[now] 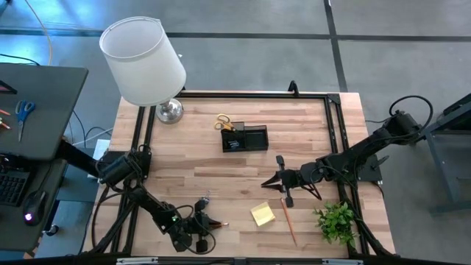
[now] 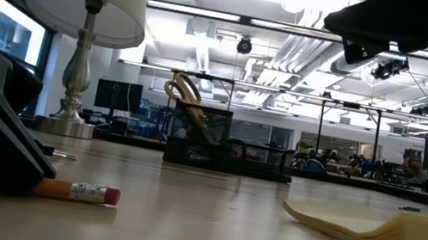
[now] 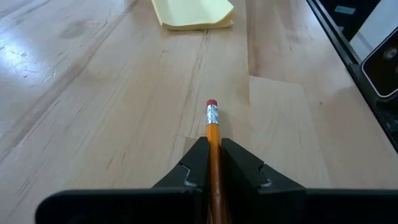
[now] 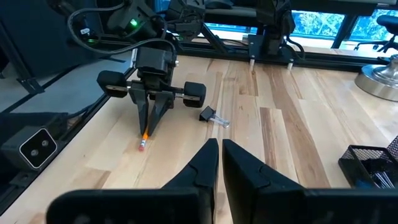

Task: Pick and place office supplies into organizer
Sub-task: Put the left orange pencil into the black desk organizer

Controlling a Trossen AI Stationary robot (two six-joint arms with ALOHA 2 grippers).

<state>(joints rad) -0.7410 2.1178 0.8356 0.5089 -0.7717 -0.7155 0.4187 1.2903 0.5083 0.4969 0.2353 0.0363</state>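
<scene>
binder clip [image 4: 208, 116] not in left wrist view

Wooden table [image 1: 221, 184], organizer [image 1: 245, 138], sticky-note pad [image 1: 263, 214], pencil [image 1: 288, 221], plant [image 1: 337, 221], lamp [image 1: 145, 62]

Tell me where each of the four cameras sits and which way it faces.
High: overhead, straight down; both arms, organizer.
Low: table height, level across; dark arm parts, sticky pad.
Left wrist: past left gripper, shut on pencil.
Right wrist: past shut right gripper, toward the left arm.
Shared: both wrist views and low show the pencil.
</scene>
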